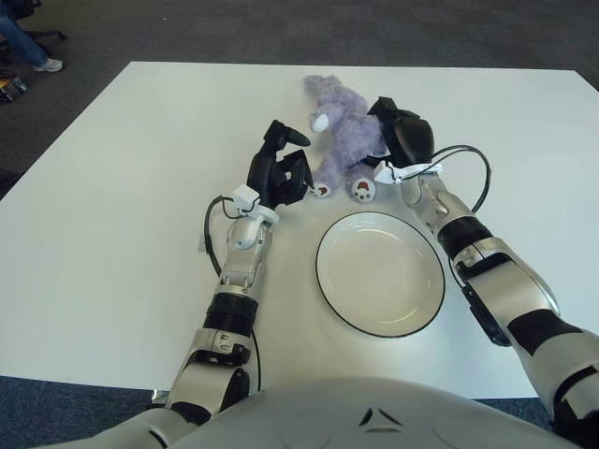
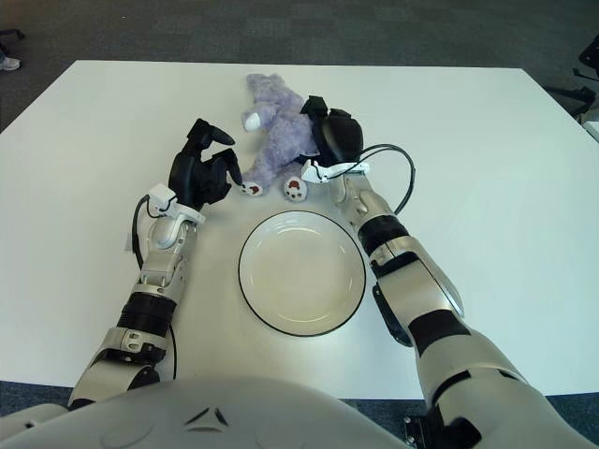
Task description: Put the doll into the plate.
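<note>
A purple plush doll [image 1: 343, 137] with white paws lies on the white table, just beyond the plate. My right hand [image 1: 399, 137] is on the doll's right side, its black fingers curled into the plush body. The white plate [image 1: 378, 277] with a dark rim sits empty in front of the doll, toward me. Left of the doll's feet is my left hand [image 1: 280, 172], held up with its fingers relaxed and nothing in them, close to one paw but apart from it.
The white table [image 1: 122, 187] extends wide to the left and right. Dark carpet lies beyond the far edge. A person's leg and shoe [image 1: 31, 54] show at the far left on the floor.
</note>
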You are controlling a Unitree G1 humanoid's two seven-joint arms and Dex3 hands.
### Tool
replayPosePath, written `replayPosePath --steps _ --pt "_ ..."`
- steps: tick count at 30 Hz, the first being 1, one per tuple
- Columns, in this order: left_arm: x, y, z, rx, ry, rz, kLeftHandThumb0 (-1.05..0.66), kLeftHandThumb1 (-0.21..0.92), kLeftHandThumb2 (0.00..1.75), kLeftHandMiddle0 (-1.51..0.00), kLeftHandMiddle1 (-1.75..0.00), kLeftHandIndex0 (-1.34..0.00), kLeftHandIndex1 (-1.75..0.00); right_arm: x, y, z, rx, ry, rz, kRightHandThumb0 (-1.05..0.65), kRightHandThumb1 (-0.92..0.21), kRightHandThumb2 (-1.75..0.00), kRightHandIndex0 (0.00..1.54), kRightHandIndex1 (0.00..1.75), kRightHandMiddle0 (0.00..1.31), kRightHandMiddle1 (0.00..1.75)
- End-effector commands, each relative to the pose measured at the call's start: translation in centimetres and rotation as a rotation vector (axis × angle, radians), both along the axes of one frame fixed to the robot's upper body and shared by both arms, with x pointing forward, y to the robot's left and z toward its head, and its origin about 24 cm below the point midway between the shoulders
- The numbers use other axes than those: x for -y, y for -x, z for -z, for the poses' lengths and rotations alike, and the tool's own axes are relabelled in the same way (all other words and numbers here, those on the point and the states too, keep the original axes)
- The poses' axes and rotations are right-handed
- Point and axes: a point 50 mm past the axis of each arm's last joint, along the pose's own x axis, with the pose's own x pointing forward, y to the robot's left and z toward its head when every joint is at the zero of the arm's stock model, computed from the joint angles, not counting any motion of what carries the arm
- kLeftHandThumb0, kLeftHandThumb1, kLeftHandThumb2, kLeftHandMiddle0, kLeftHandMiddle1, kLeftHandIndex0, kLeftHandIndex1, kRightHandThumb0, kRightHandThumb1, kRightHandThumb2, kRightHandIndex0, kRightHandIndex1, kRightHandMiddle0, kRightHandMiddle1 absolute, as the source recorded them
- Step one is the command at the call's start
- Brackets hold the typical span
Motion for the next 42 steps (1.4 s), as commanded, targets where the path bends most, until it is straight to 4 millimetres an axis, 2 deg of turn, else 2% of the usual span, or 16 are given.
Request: replayPosePath --steps 1,10,11,12,15,18,33,42 --pt "-0.5 0.6 1.9 -0.068 -0.013 -0.007 -0.38 0.69 0.84 -1.02 -1.75 -0.33 -1.75 1.4 0.6 0.4 -0.012 -0.013 0.008 0.52 -0.19 -1.47 0.71 1.75 0.86 1.75" --pt "-0.5 0.6 1.9 -0.074 -0.012 -0.010 -0.38 0.69 0.84 -1.01 -1.75 -0.33 -1.75 2.4 1.7 0.1 0.018 -0.019 0.016 0.51 -0.19 -1.44 0.71 1.72 0.81 1.75" --pt "-0.5 0.6 2.0 -0.076 -0.012 -0.009 -0.38 0.69 0.84 -1.01 -1.75 -0.33 -1.75 2.7 2.1 -0.3 0.035 -0.030 0.020 0.33 -0.13 -1.48 0.79 1.59 0.78 1.75" --pt "-0.5 0.6 2.0 -0.078 -0.012 -0.008 -0.38 0.69 0.84 -1.00 -1.75 -0.33 -1.75 3.0 2.5 -0.6 0.047 -0.037 0.023 0.21 -0.09 -1.49 0.82 1.54 0.74 1.75" --pt "-0.6 0.6 2.0 -0.078 -0.013 -0.006 -0.38 0.69 0.84 -0.98 -1.75 -0.33 -1.75 3.4 3.1 -1.3 0.062 -0.064 0.037 0.07 -0.08 -1.51 0.84 1.50 0.67 1.75" --pt "-0.6 0.6 2.0 -0.076 -0.014 -0.002 -0.38 0.69 0.84 -0.98 -1.75 -0.33 -1.75 3.6 3.5 -1.8 0.063 -0.093 0.053 0.02 -0.09 -1.49 0.83 1.51 0.62 1.75" --pt "-0.7 0.5 2.0 -0.064 -0.026 0.011 -0.38 0.70 0.83 -0.94 -1.75 -0.32 -1.75 4.7 3.8 -3.4 0.104 -0.260 0.136 0.00 -0.10 -1.46 0.86 1.42 0.61 1.75" --pt "-0.7 0.4 2.2 -0.066 -0.029 0.006 -0.38 0.71 0.82 -0.97 -1.75 -0.32 -1.75 5.3 3.7 -4.1 0.144 -0.311 0.212 0.00 -0.10 -1.41 0.93 1.37 0.63 1.64"
